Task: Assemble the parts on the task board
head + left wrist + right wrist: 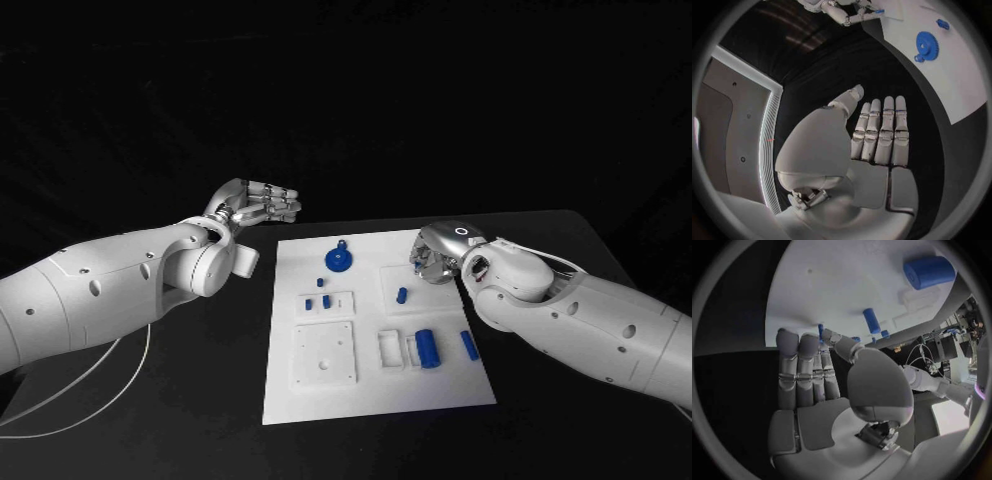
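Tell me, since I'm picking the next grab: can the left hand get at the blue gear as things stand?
Probably yes. The left hand holds nothing and hovers off the board's far left corner; the gear lies uncovered near that corner, with nothing between them.

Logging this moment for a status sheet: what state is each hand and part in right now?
left hand: open, holding nothing, off the board
right hand: closed, over the board's right edge
task board: flat on table
blue gear: lying flat
blue cylinder: lying on its side
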